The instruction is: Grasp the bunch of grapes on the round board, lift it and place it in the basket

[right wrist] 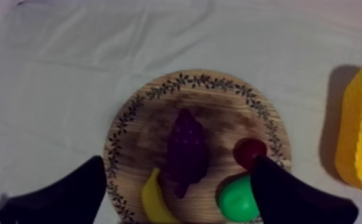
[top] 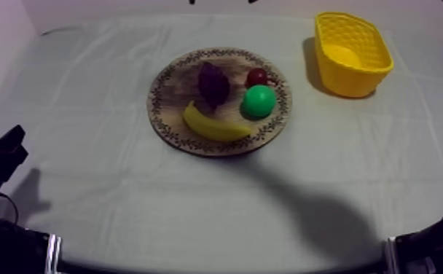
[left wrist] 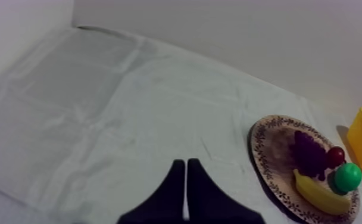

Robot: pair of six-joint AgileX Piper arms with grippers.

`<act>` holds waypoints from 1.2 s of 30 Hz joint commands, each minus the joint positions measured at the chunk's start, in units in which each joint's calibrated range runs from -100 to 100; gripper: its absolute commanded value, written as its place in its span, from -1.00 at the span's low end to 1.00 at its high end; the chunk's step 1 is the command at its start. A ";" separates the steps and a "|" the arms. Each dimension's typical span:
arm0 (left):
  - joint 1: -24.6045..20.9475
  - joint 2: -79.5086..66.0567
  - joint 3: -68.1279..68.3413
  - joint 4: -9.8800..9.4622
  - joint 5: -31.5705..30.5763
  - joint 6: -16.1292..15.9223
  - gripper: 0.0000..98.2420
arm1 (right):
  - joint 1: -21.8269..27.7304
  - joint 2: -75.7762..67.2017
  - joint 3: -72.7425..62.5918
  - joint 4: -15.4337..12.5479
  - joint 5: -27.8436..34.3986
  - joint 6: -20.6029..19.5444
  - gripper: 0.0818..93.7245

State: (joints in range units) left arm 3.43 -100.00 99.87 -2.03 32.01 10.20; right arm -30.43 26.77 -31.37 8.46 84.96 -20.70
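Left pincer and right pincer — each two smooth black fingers tapering to blunt tips.

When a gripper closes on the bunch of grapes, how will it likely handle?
The bunch of grapes looks bumpy and tapered, so a grip probably holds well. It lies flat on the wooden board, so it is unlikely to roll. The banana close beside it may get nudged.

Grey-white cloth, faintly creased in long lines, spread flat from edge to edge. Plain pale wall close behind its far edge and along the left side. Dim, soft light, with a broad shadow across the near cloth.
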 commanded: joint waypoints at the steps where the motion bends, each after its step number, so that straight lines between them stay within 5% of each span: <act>1: 0.01 0.00 0.02 0.01 0.00 -0.01 -1.00 | 0.04 1.25 0.64 -0.24 -0.55 -0.26 0.82; 36: 0.01 0.00 0.02 0.01 0.00 -0.01 -1.00 | 1.00 27.52 -5.44 -1.46 -9.08 -0.13 0.79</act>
State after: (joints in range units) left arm 3.43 -100.00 99.87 -2.03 32.01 10.20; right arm -29.45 54.19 -36.69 7.03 76.01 -21.00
